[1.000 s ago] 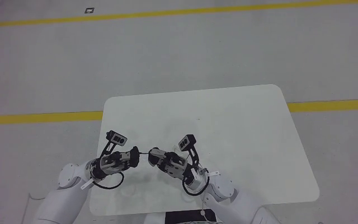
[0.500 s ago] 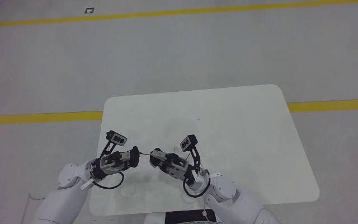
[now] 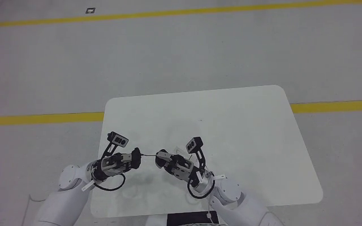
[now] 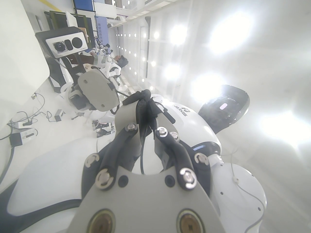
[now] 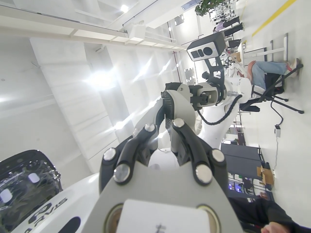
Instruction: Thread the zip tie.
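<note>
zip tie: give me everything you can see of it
The zip tie is a thin black strap, plastic by its look. The left gripper is shut on it, and its free length curves back from there toward the wrist. In the top view it spans the gap between the two grippers over the table, reaching the right gripper. That gripper pinches it too.

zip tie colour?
Black. The zip tie shows best in the left wrist view, pinched in the left gripper.

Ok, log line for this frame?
left gripper: shut on zip tie | right gripper: shut, at tie's end | both above table
</note>
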Controlling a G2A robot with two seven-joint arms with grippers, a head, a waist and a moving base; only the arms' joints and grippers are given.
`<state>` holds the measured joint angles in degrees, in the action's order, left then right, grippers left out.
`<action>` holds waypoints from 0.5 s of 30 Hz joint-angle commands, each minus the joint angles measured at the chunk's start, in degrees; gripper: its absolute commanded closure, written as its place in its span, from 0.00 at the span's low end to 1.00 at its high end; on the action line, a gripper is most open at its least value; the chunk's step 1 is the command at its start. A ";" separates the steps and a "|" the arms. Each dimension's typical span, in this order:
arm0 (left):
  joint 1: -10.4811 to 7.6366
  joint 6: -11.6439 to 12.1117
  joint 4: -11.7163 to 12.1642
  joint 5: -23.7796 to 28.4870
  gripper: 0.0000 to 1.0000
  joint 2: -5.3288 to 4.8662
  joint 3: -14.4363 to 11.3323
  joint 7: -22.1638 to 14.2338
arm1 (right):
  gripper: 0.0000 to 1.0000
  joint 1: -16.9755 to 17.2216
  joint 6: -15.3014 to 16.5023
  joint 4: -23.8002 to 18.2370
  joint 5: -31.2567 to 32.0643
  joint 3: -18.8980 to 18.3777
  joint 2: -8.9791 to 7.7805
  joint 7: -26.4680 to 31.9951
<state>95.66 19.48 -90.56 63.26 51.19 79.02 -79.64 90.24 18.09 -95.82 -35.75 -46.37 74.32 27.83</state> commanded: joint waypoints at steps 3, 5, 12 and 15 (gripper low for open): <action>0.00 0.00 0.00 0.00 1.00 0.00 0.00 0.00 | 1.00 0.38 0.09 0.07 0.27 -0.60 -0.11 -0.16; 0.00 0.00 0.00 0.00 1.00 0.00 0.00 0.00 | 1.00 0.66 0.11 0.01 0.47 -0.98 -0.19 -0.27; 0.00 0.00 0.00 0.00 1.00 0.00 0.00 0.00 | 1.00 1.62 0.12 -0.45 0.99 -2.04 -0.45 -0.54; 0.00 0.00 0.00 0.00 1.00 0.00 0.00 0.00 | 1.00 1.89 0.08 -0.65 1.14 -2.31 -0.51 -0.59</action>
<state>95.66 19.48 -90.56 63.26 51.19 79.02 -79.64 92.05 18.21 -96.41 -34.65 -48.60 73.82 27.25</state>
